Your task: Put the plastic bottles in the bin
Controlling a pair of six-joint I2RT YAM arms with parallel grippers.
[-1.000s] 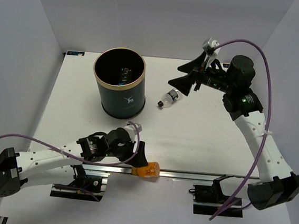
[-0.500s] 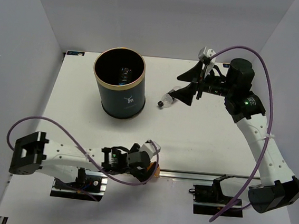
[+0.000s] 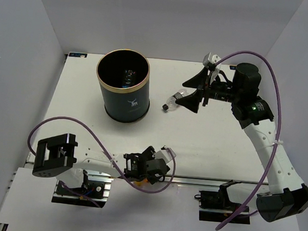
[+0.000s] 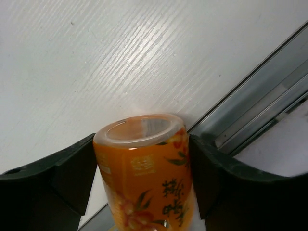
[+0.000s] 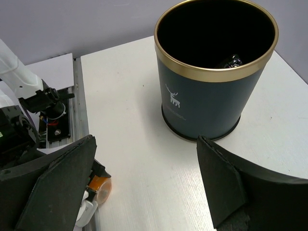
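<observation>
The left jaws are closing on a stubby orange plastic bottle with a printed label [image 4: 144,168]. A black finger [image 4: 62,178] is at each side of it. The bottle is at the near edge of the white surface [image 4: 96,57], where a grey metal rail [image 4: 255,106] runs just beside it.

The right jaws are spread wide and nothing is gripped between them. In the top view their tips are seen at a small clear plastic bottle with a dark label [image 3: 173,101]. This bottle lies on its side on the surface and is partly covered by them; it is not touched.

Left of that bottle and apart from it, a tall dark navy cylindrical bin with a gold rim and a white deer logo [image 3: 120,98] is stood upright. Something small and dark is seen at its bottom, too dim to name.
</observation>
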